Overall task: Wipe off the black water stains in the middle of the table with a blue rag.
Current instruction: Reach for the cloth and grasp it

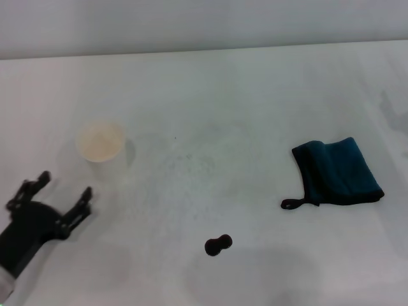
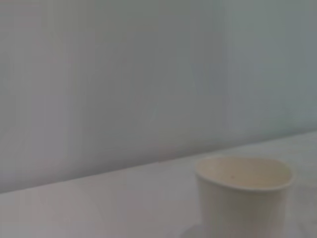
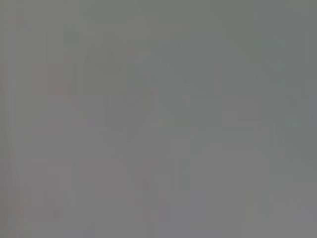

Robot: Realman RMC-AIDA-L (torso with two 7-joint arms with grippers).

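Now | left gripper (image 1: 62, 192) fingers spread, near-left | blue rag (image 1: 338, 171) right

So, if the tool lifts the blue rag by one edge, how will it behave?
The blue rag is folded soft cloth, so it will probably droop and unfold. It looks light. Its loop lies flat on the table and would likely dangle.

1. The place looked like a lab or test bench: a broad, plain white table (image 1: 255, 83) stood against a bare pale wall (image 1: 191, 22).
2. A paper cup (image 1: 100, 141), a blue rag and a small black object sat as staged props.
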